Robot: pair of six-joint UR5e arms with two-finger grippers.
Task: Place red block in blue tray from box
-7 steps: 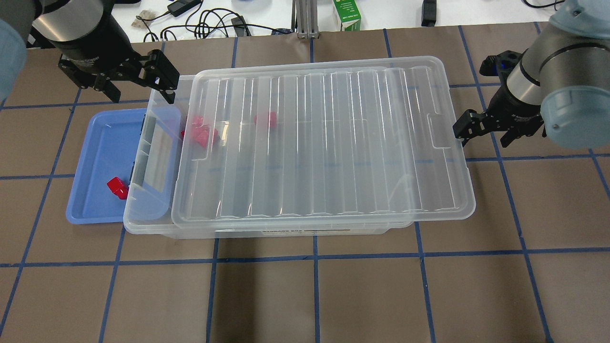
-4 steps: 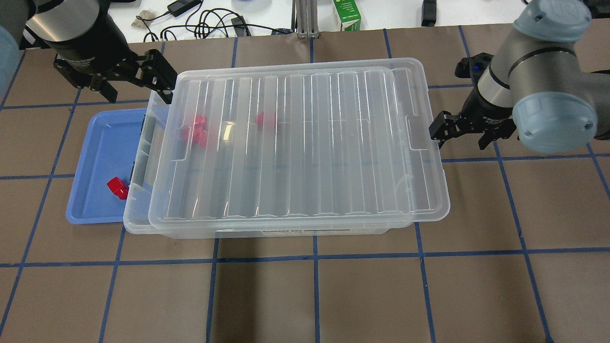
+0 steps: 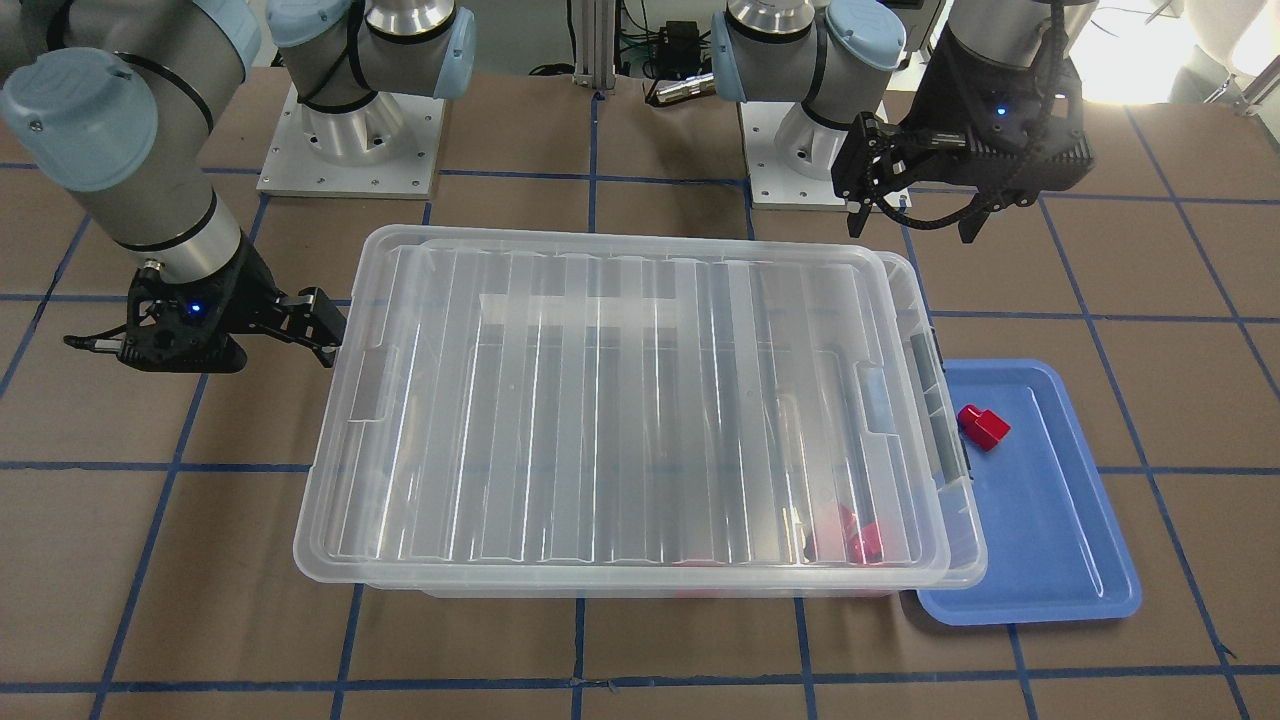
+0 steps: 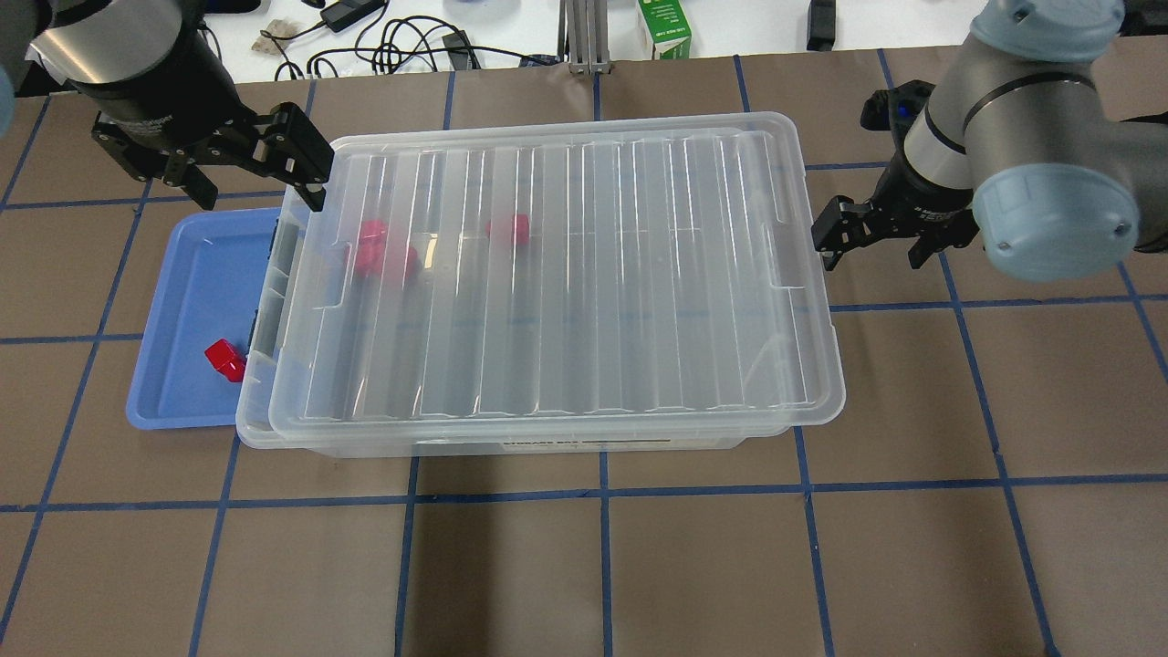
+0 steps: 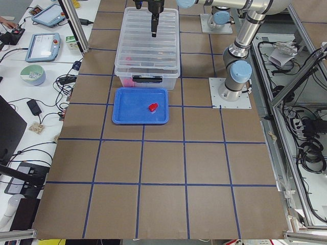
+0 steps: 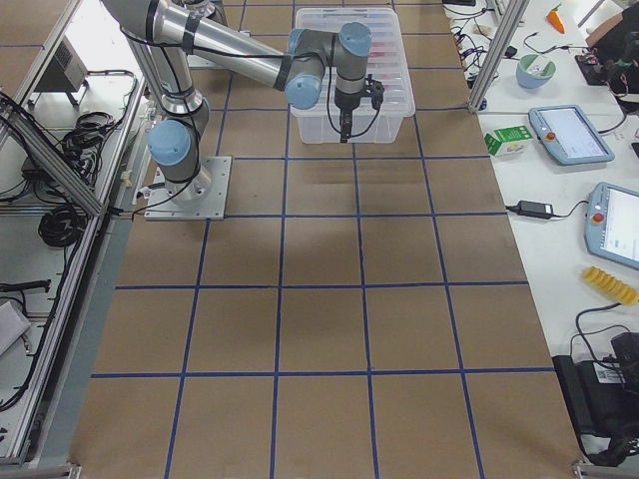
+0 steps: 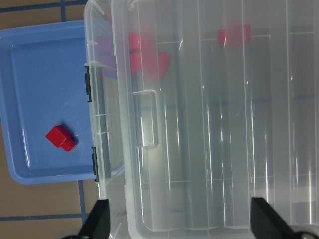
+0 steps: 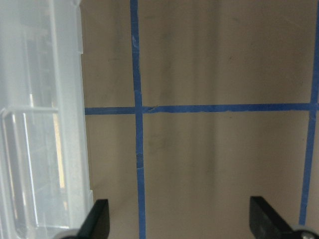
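Observation:
The box [image 4: 547,443] stands mid-table with its ribbed clear lid [image 4: 566,274] lying on it, slightly askew. Red blocks [image 4: 374,248] show through the lid at the box's left end, and another [image 4: 509,228] lies further in. One red block [image 4: 224,358] lies in the blue tray [image 4: 182,292], whose right part sits under the box's end. My left gripper [image 4: 251,172] is open and empty above the box's far-left corner. My right gripper [image 4: 871,245] is open and empty, one finger [image 4: 827,233] right at the lid's right edge.
A green carton [image 4: 664,27] and cables [image 4: 392,46] lie beyond the table's far edge. The arm bases [image 3: 350,130] stand behind the box in the front-facing view. Blue tape lines grid the brown table [image 4: 602,566].
The lid has slid left over the box, from overhanging the right end to nearly covering it. My right gripper moved left with its edge. My left gripper shifted slightly left.

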